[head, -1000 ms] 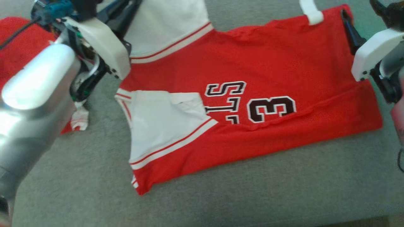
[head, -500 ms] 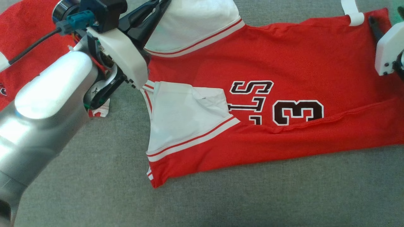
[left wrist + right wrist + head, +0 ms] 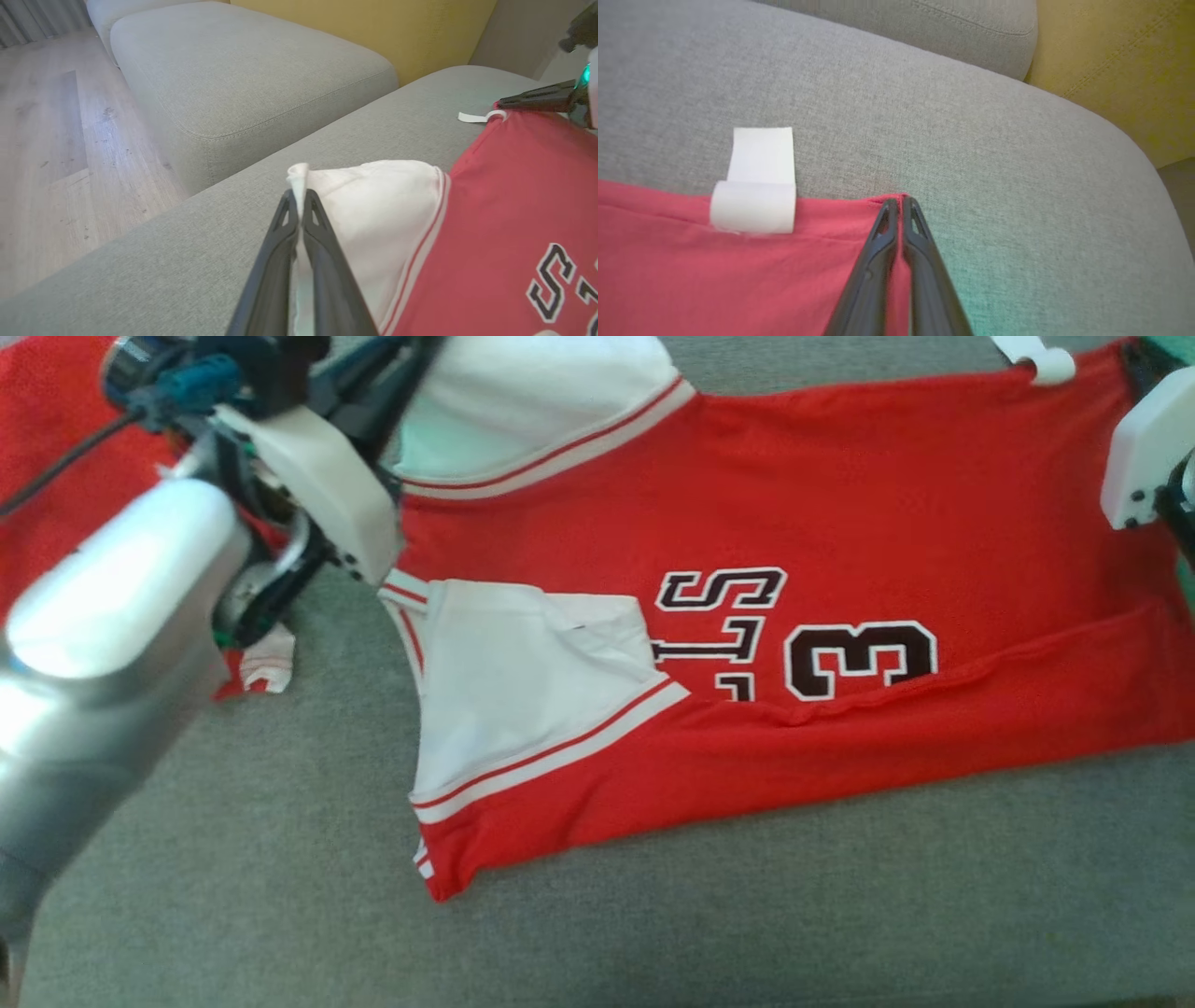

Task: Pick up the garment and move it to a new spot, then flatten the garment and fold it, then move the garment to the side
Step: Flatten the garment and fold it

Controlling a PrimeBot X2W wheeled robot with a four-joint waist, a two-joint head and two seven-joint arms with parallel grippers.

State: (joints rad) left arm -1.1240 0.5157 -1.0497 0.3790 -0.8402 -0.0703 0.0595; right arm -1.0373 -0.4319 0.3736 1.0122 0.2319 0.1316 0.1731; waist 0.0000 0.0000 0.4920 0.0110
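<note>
The garment [image 3: 747,523] is a red jersey with white shoulder panels and a black "3", lying mostly flat on the grey sofa cushion [image 3: 280,915], its near edge folded over. My left gripper [image 3: 299,198] is shut on the edge of a white shoulder panel [image 3: 373,205], which it holds slightly raised. In the head view it sits at the top left [image 3: 411,355]. My right gripper [image 3: 899,203] is shut on the red hem corner beside a white tag [image 3: 756,186]. In the head view its white housing [image 3: 1144,448] is at the top right.
Another red cloth [image 3: 47,429] lies at the far left behind my left arm. A second grey cushion [image 3: 252,70] and wooden floor [image 3: 46,140] lie beyond the sofa edge. A yellow cushion [image 3: 1120,70] stands behind the right end.
My right gripper has closed on the hem corner. The left gripper keeps its hold on the white panel. The head view has shifted a little.
</note>
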